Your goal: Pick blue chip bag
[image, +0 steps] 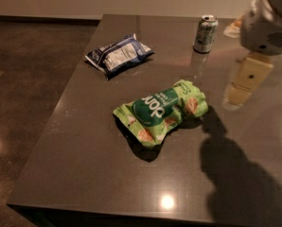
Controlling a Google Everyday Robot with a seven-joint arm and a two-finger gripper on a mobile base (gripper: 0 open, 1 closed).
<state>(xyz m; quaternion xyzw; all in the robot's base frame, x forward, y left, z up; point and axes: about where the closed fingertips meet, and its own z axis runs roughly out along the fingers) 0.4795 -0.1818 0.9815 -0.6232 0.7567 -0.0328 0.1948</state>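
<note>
gripper hanging at right edge (pale, pointing down), white arm above

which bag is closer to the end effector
The green bag in the middle of the table, just left of the end effector at the right. The blue chip bag lies farther off, near the far left corner.

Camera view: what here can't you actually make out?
- Tool, hanging over the table's right side: the arm above it is cut off by the frame's corner.
- Blue chip bag, far left: print too small to read.
- Can: label blurred.
- Pale item behind the arm: mostly hidden.
</note>
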